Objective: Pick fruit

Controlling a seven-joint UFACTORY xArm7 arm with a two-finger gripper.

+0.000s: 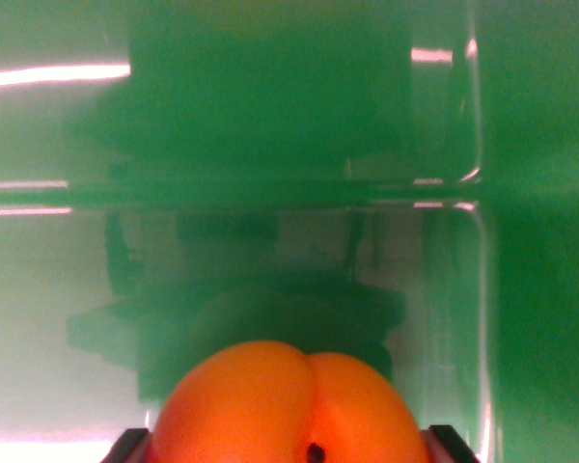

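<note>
Fruit: an orange, peach-like fruit (pixel 289 410) with a cleft down its middle and a small dark dimple is sitting at the bottom centre of the wrist view.
Jaws: the gripper (pixel 289 449) is clamping the fruit, dark tips pressing either flank.
Surroundings: a glossy green bin (pixel 482 289) is reflecting lights.
Writing: none readable.

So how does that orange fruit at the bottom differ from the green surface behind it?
The fruit is bright orange, while the green surface is a deep green. The fruit is rounded, with a crease down its middle and a small dark spot low down; the surface is flat and glossy, showing pale streaks of reflected light. The fruit sits between two dark fingertips of the gripper; nothing grips the surface. Both look smooth.
</note>
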